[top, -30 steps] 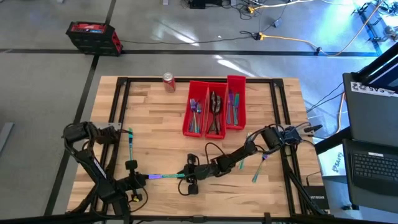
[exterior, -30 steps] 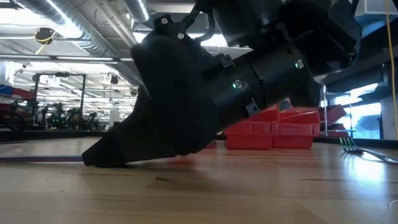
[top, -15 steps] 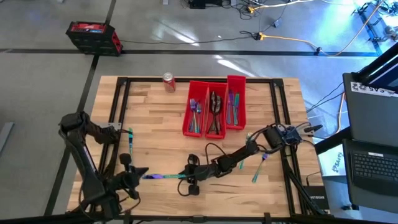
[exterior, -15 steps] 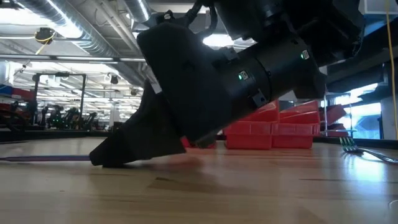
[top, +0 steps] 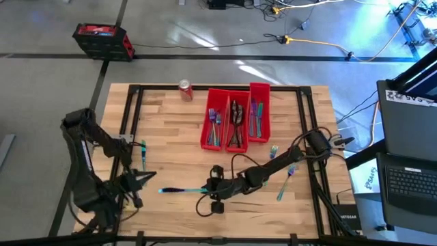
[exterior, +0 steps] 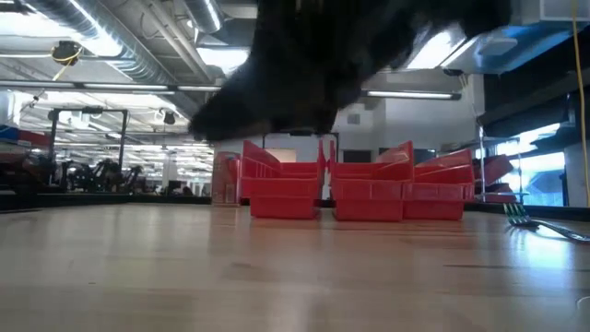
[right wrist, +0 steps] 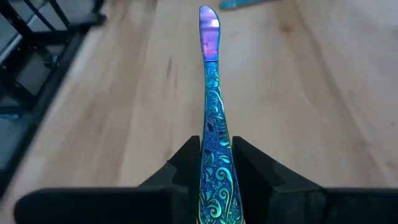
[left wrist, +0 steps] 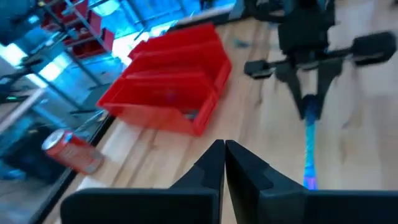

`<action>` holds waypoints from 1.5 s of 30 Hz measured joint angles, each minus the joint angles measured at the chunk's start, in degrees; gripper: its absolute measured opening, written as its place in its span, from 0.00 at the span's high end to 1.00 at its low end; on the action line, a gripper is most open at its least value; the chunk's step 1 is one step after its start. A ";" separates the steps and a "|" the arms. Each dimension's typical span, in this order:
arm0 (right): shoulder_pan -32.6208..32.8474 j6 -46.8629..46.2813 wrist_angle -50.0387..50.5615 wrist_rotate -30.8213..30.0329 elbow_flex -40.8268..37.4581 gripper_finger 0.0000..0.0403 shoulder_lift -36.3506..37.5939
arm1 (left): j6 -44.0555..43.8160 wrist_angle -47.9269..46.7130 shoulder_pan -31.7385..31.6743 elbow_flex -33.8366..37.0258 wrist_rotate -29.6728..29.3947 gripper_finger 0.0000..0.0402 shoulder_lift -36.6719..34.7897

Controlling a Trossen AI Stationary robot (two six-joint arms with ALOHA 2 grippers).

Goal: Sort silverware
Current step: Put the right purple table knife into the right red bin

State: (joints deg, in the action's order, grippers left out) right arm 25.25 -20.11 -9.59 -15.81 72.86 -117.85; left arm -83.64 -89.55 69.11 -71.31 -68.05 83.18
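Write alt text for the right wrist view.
The right gripper is shut on an iridescent teal-blue-purple metal utensil handle with an embossed floral pattern, pointing away over the light wooden table. The utensil is a knife.

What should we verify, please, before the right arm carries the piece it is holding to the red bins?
1. Right gripper shut on the iridescent utensil: ok.
2. Utensil off the table: ok, the right gripper is up off the wood in the low view.
3. Utensil type, for choosing a bin: knife.
4. Left gripper shut, empty and apart from the utensil: ok.
5. Red bins upright: ok.
6. Stray fork beside the right arm: not ok, mind it.
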 joint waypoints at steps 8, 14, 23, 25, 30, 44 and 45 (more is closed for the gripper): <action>-0.10 -2.62 7.82 -7.22 0.11 0.86 8.98 | 4.31 0.20 2.95 2.93 6.46 1.00 -10.67; -0.02 -4.46 17.37 -15.34 0.17 0.86 16.26 | 1.84 0.97 3.82 11.94 9.81 1.00 -14.36; 0.02 -15.33 38.53 -27.89 0.22 0.86 26.68 | 2.29 30.76 6.39 27.99 9.51 1.00 -23.43; 0.71 -18.04 42.28 -30.90 0.24 0.86 28.68 | 7.94 41.07 6.70 31.62 8.46 1.00 -25.35; 0.81 -26.40 52.39 -36.71 0.24 0.86 32.29 | 24.00 64.54 4.08 39.51 14.11 1.00 -31.02; 0.59 -63.41 75.68 -45.51 -0.35 0.86 34.06 | 60.53 106.88 -15.33 54.48 48.67 1.00 -38.29; 0.59 -64.59 77.11 -46.15 -0.44 0.86 34.00 | 61.83 108.12 -17.18 54.88 51.64 1.00 -38.23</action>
State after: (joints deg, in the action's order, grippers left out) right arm 25.85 -84.70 67.52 -61.96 72.42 -83.85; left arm -21.81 18.57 51.93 -16.43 -16.42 44.95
